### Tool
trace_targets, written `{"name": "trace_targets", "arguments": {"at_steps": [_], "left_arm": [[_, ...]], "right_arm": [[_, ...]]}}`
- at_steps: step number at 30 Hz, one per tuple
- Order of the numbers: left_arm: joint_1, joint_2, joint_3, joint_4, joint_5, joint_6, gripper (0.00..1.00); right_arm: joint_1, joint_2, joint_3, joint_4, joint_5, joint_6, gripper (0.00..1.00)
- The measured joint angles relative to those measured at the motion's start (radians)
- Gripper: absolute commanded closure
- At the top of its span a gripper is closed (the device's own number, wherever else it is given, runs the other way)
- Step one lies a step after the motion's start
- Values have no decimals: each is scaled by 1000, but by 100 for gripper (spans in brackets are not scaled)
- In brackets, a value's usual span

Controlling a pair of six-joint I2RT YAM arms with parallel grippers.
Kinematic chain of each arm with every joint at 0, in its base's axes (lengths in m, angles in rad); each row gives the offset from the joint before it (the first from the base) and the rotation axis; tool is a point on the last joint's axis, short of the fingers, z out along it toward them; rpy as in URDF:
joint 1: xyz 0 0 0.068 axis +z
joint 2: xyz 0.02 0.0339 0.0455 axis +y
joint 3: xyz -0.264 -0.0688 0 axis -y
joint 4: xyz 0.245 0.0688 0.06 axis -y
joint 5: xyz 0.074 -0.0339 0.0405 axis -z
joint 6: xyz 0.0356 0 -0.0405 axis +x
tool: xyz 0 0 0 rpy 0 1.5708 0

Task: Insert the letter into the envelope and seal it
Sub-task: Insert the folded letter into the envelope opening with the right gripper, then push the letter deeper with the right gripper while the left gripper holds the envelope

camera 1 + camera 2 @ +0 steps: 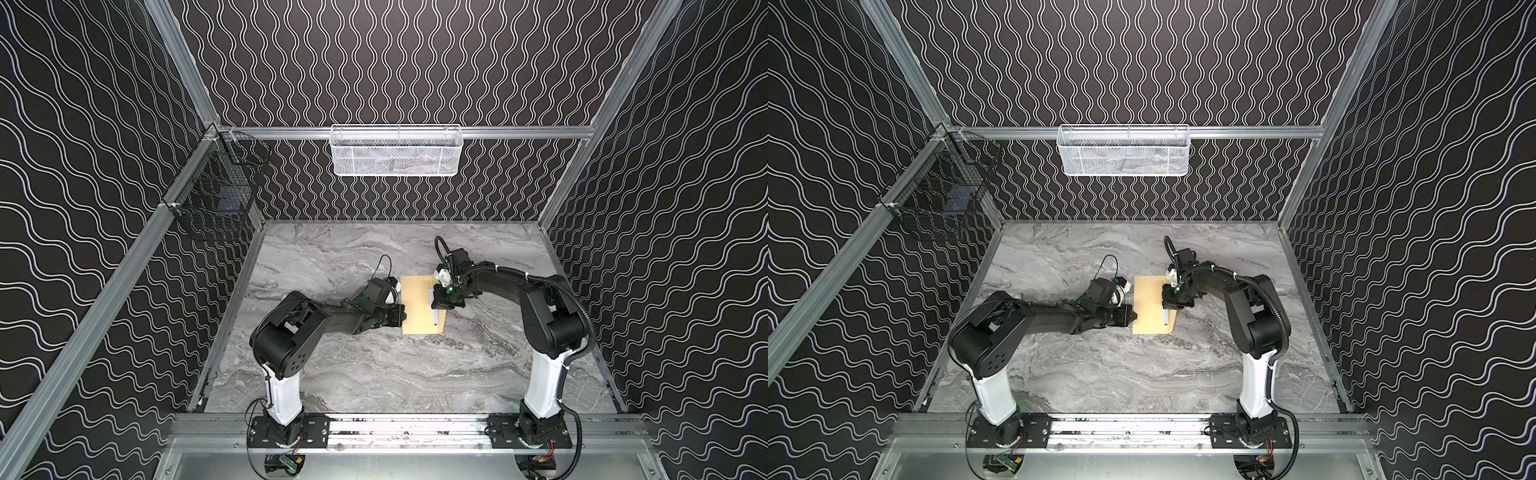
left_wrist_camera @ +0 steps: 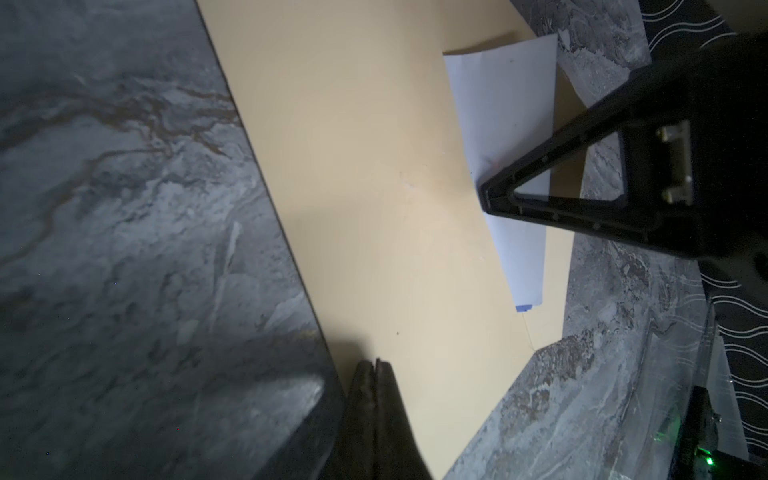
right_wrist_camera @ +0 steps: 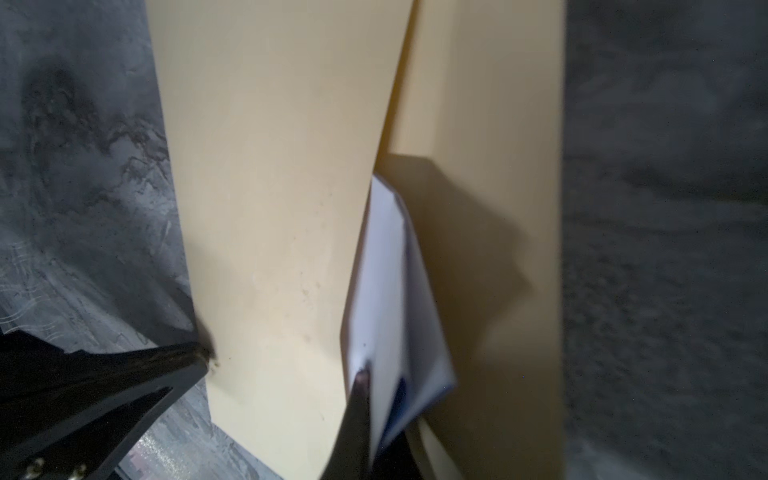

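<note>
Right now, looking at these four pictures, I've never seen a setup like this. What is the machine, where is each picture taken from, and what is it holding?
It is two black robot arms standing at a marble-look table, each ending in a two-fingered claw. Two pictures look down from overhead, side by side, showing nearly the same scene. The other two come from cameras on each arm's wrist, close up. A tan envelope lies on the table. The left claw is shut, its tip resting on the envelope's edge. The right claw pinches a white letter, which is partly tucked into the envelope's opening.
</note>
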Motion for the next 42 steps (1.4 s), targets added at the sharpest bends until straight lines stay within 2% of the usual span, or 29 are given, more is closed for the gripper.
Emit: {"name": "trace_targets", "arguments": {"at_steps": [1, 3, 4, 9, 14, 18, 25, 27, 36, 42], "left_arm": [[4, -10, -1, -12, 0, 0, 88], [15, -37, -9, -23, 3, 0, 76], [23, -51, -14, -24, 3, 0, 72], [68, -92, -23, -24, -1, -29, 63], [85, -63, 13, -21, 8, -56, 60], [85, -18, 40, -3, 23, -79, 61], [74, 37, 87, 27, 47, -108, 68], [66, 48, 101, 31, 49, -110, 71], [35, 111, 143, 9, 40, -131, 84], [17, 143, 212, -87, -16, -127, 94]], "right_arm": [[0, -3, -6, 8, -5, 0, 99], [0, -17, -25, 26, -2, 4, 84], [0, -27, -33, 27, 0, 5, 80], [-10, -65, -36, 29, 19, 10, 61], [-13, -65, -22, 21, 45, 11, 57], [-16, -65, -22, 12, 60, 15, 57], [-21, -65, -45, 15, 56, 31, 72], [-20, -68, -63, 23, 47, 38, 73], [-14, -112, -117, 50, -6, 81, 73], [-13, -114, -136, 72, -27, 87, 62]]}}
